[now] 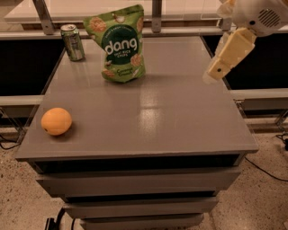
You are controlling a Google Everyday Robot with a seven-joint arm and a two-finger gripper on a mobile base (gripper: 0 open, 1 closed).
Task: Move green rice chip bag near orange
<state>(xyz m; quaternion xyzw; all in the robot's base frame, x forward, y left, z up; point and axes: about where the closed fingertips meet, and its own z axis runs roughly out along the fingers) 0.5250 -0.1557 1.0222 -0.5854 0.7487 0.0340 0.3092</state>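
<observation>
The green rice chip bag (119, 44) stands upright at the back of the grey table (180, 121), left of centre, with its white "dang" label facing me. The orange (56, 121) lies near the table's front left corner, well apart from the bag. My gripper (212, 74) hangs from the white arm (256, 15) at the upper right, above the table's right side. It is far to the right of the bag, touches nothing and holds nothing.
A small green soda can (72, 42) stands at the table's back left corner, left of the bag. Metal rails and posts (155, 13) run behind the table. The table has drawers below (135, 184). Cables lie on the speckled floor (270, 170).
</observation>
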